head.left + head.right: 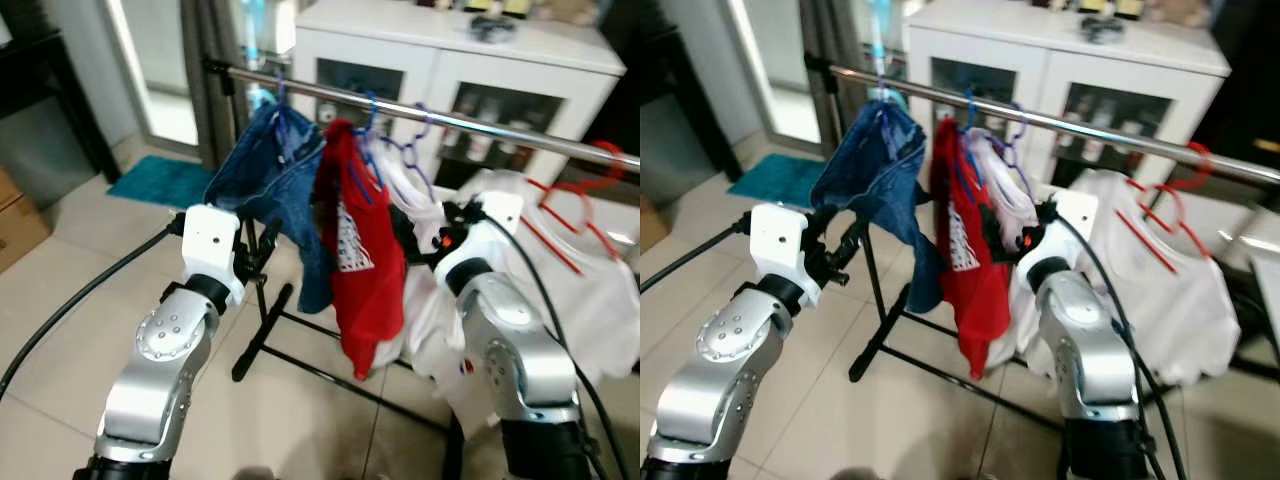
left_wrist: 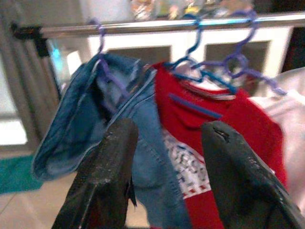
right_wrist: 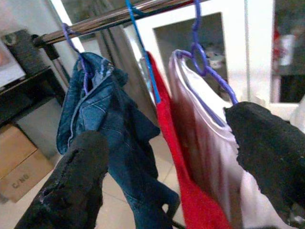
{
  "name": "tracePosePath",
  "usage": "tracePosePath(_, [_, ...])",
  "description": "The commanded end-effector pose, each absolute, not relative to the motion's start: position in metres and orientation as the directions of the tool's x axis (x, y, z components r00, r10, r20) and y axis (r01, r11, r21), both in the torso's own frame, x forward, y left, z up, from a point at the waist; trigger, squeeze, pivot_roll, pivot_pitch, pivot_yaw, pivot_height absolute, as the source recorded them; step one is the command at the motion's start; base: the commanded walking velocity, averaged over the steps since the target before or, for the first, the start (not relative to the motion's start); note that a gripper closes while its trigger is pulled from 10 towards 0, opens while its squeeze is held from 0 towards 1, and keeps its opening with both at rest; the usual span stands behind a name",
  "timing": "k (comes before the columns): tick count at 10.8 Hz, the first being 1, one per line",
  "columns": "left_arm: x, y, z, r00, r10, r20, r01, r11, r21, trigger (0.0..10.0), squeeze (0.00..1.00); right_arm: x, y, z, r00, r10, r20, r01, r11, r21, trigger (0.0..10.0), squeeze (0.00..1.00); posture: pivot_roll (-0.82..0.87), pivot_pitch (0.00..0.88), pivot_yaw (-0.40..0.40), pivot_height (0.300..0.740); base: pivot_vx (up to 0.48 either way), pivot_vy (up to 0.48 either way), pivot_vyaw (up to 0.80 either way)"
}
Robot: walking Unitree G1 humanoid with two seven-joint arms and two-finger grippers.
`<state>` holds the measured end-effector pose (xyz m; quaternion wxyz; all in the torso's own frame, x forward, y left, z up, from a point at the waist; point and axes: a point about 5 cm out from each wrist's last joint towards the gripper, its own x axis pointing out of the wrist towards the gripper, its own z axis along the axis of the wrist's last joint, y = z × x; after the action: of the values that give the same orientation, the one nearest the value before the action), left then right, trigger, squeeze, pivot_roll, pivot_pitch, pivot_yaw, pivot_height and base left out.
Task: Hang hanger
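The right gripper [image 3: 181, 157] is spread wide and holds nothing, its fingers [image 3: 271, 148] flanking the white garment [image 3: 209, 157] on the purple hanger [image 3: 202, 57], whose hook already sits over the rail [image 1: 450, 118] near its middle; that looks like a release just after hanging. The left gripper [image 2: 167, 176] is also parted and empty, aimed at the jeans [image 1: 270, 170] toward the rail's left end, likely on standby. Between them hangs the red shirt [image 1: 360, 250] on a blue hanger [image 2: 190, 71]. A red hanger [image 1: 575, 190] carrying a white shirt [image 1: 590, 290] sits toward the rail's right end. Both arms are raised, elbows bent, forearms reaching forward to the clothes.
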<state>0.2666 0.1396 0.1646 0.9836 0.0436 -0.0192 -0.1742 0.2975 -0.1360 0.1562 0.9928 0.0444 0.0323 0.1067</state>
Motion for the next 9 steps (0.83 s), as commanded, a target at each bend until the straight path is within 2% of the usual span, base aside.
tracePosePath(1, [0.265, 0.138, 0.161, 0.926, -0.376, -0.002, 0.375, 0.923, 0.091, 10.0, 0.0, 0.307, -0.138, 0.165, 0.979, 0.199, -0.039, -0.195, 0.977, 0.086, 10.0, 1.0, 0.11, 0.0, -0.017, 0.74, 0.0, 0.0, 0.0])
tracePosePath(2, [0.261, 0.135, 0.161, 0.894, -0.448, -0.021, 0.448, 0.889, 0.099, 10.0, 0.0, 0.324, -0.141, 0.173, 0.985, 0.166, -0.037, -0.164, 0.985, 0.062, 10.0, 1.0, 0.12, 0.0, -0.02, 0.74, 0.0, 0.0, 0.0])
tracePosePath(4, [0.258, 0.137, 0.158, 0.874, -0.483, -0.049, 0.485, 0.868, 0.109, 10.0, 0.0, 0.35, -0.14, 0.173, 0.982, 0.158, -0.105, -0.161, 0.987, -0.026, 10.0, 1.0, 0.13, 0.0, -0.028, 0.74, 0.0, 0.0, 0.0])
tracePosePath(6, [0.253, 0.134, 0.165, 0.862, -0.506, -0.008, 0.505, 0.86, 0.078, 10.0, 0.0, 0.353, -0.136, 0.18, 0.978, 0.196, -0.067, -0.197, 0.98, -0.009, 10.0, 1.0, 0.15, 0.0, -0.053, 0.74, 0.0, 0.0, 0.0])
tracePosePath(7, [0.256, 0.139, 0.165, 0.905, -0.426, 0.003, 0.423, 0.9, 0.1, 10.0, 0.0, 0.338, -0.135, 0.175, 0.977, 0.211, -0.026, -0.21, 0.977, 0.024, 10.0, 0.0, 0.15, 0.0, -0.064, 0.74, 0.0, 0.0, 0.0])
tracePosePath(8, [0.259, 0.143, 0.163, 0.942, -0.335, 0.032, 0.332, 0.94, 0.074, 10.0, 0.0, 0.314, -0.139, 0.161, 0.983, 0.183, -0.009, -0.182, 0.981, 0.068, 10.0, 0.0, 0.14, 0.0, -0.061, 0.74, 0.0, 0.0, 0.0])
tracePosePath(9, [0.258, 0.144, 0.159, 0.951, -0.304, 0.048, 0.303, 0.953, 0.028, 10.0, 0.0, 0.291, -0.145, 0.147, 0.987, 0.16, -0.009, -0.158, 0.983, 0.093, 10.0, 0.0, 0.13, 0.0, -0.054, 0.74, 0.0, 0.0, 0.0])
